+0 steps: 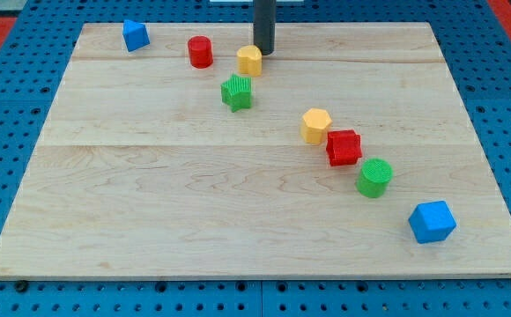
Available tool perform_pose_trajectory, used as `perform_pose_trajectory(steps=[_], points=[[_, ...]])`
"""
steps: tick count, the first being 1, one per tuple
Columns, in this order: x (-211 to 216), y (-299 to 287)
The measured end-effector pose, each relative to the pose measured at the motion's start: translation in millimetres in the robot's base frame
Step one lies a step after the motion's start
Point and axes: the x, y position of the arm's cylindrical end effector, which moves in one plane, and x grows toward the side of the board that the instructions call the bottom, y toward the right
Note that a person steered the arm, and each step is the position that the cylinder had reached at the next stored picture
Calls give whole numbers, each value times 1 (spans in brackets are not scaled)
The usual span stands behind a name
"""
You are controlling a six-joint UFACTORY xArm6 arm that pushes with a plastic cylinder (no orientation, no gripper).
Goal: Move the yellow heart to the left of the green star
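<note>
The yellow heart (pixel 249 60) lies near the view's top, just above and slightly right of the green star (pixel 236 92). They are close but apart. My tip (pixel 264 51) stands just to the right of the yellow heart and a little above it, close to its upper right edge; I cannot tell whether it touches.
A red cylinder (pixel 200 52) sits left of the heart, and a blue block (pixel 135 35) lies at the top left. A yellow hexagon (pixel 315 126), a red block (pixel 344 147), a green cylinder (pixel 374 177) and a blue cube (pixel 432 221) run diagonally toward the bottom right of the wooden board (pixel 150 202).
</note>
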Motion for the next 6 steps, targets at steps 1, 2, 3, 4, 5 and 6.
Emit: perform_pose_trajectory(steps=[1,2,3,4,5,6], points=[[12,-25],[12,-29],[23,-16],[41,-19],[45,-51],[48,-62]])
